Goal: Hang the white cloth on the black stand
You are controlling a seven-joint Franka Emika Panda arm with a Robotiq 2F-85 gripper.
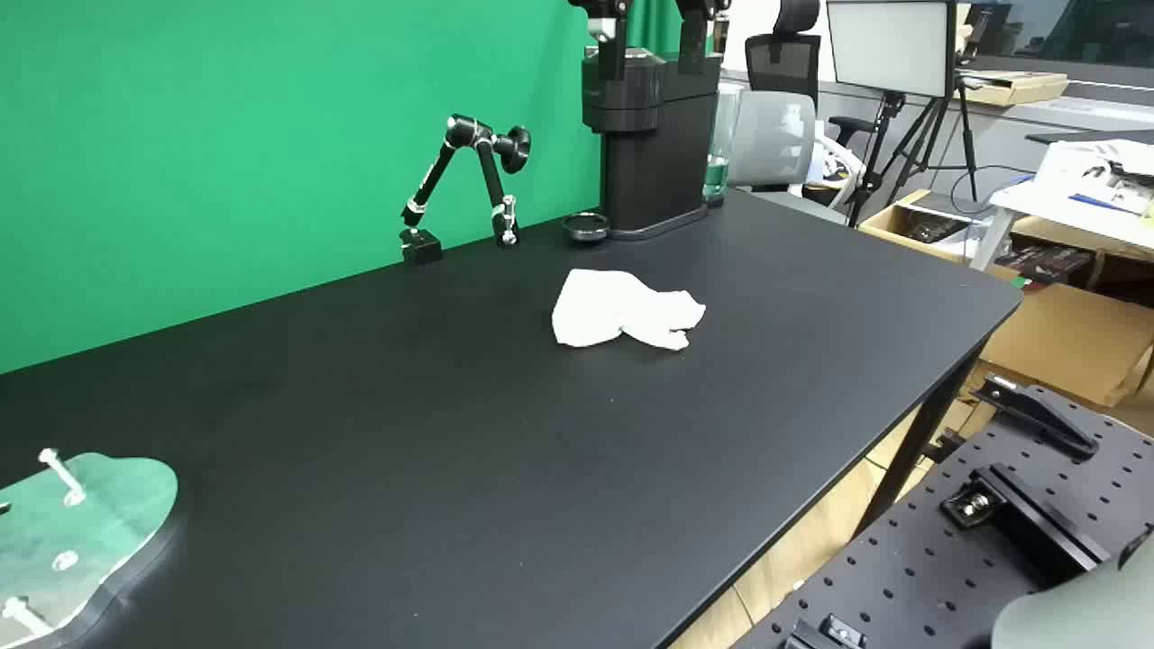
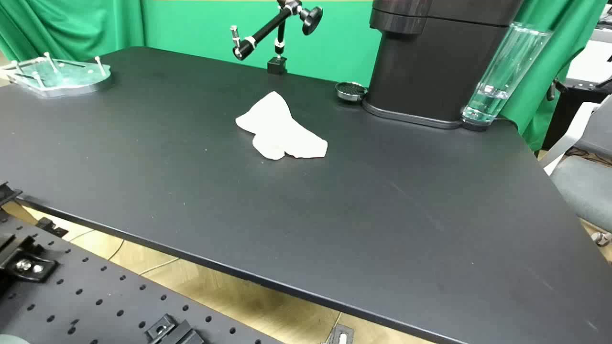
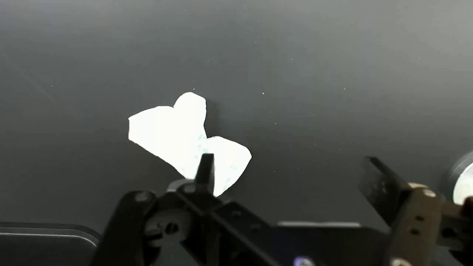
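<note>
The white cloth lies crumpled flat on the dark table. It also shows in an exterior view and in the wrist view. The black stand is a jointed arm on a small base near the green backdrop, in both exterior views. My gripper is at the top edge of an exterior view, its fingers pointing down, high above the table. In the wrist view my gripper is wide open with nothing between the fingers. Its left finger overlaps the cloth in the picture, apart from it.
A black machine with a clear water tank stands at the table's back. A small round dish lies beside it. A clear pegged board is at the table's far end. A round rimmed thing shows at the wrist view's right.
</note>
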